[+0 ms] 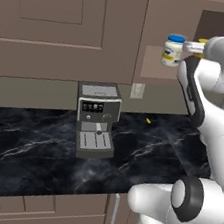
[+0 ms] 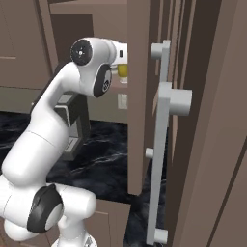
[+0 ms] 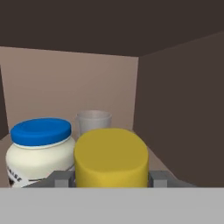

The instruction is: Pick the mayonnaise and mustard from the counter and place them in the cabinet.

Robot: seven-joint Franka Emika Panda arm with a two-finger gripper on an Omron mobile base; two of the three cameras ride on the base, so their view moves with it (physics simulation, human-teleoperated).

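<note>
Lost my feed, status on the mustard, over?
Gripper shut on mustard, inside cabinet. Mayonnaise already shelved beside it. Clear cup close behind.

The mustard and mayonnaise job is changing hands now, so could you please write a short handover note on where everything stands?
Gripper: jaws shut on the mustard, held inside the cabinet.
Mayonnaise: already standing on the cabinet shelf, beside the mustard; a pale cup stands behind them.
Done: mayonnaise placed; mustard carried up from the counter.
Left: set the mustard down on the shelf, open the jaws, withdraw the arm.
</note>
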